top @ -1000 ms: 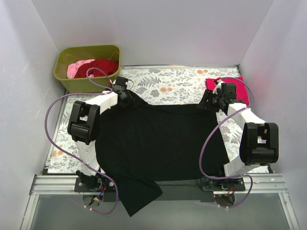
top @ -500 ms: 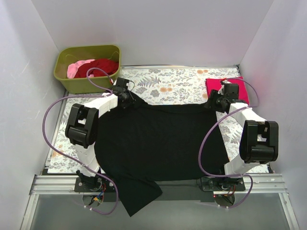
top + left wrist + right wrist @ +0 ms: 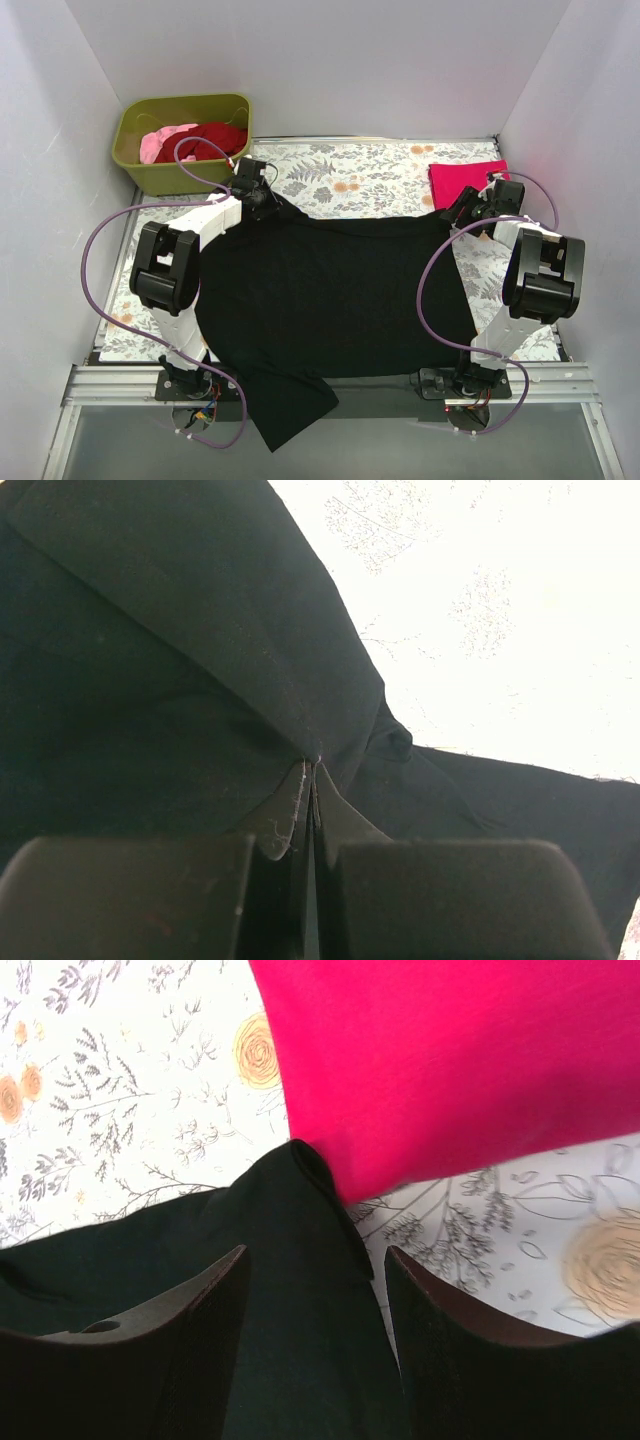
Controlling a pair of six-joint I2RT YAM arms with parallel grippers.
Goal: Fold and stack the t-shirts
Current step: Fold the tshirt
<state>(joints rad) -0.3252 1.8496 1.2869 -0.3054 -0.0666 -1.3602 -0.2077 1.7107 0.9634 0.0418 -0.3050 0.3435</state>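
Top view first: the black t-shirt (image 3: 330, 290) lies spread over the middle of the floral-covered surface (image 3: 350, 178), with a flap hanging off the near edge. The magenta t-shirt (image 3: 462, 180) sits folded at the far right; the dark red t-shirt (image 3: 210, 140) and pale pink t-shirt (image 3: 162, 143) are still bundled in the green tub (image 3: 135, 165) at the far left. What's changed over the last second: the left fingers (image 3: 266, 199) had a small gap and have now shut on the black shirt's far-left corner. The right arm has swung out to the right, so the right fingers (image 3: 472, 208) now sit over the far-right corner, and more of the magenta one shows than before.

Left wrist view: the fingers (image 3: 290, 815) are pressed flat together with a bit of black cloth nipped between the tips, creases fanning out from that spot; looks like a solid grab.

Right wrist view: the fingers (image 3: 200, 1310) are roughly half open, one on each side of the black corner (image 3: 300, 1210), holding nothing yet. That corner meets the magenta edge (image 3: 450, 1060); touching or overlapping, can't tell which.

So probably one corner is secured and the other lined up; once the right side pinches, the far edge can be lifted for the first fold. The main worry is the right side grabbing the magenta shirt along with it.
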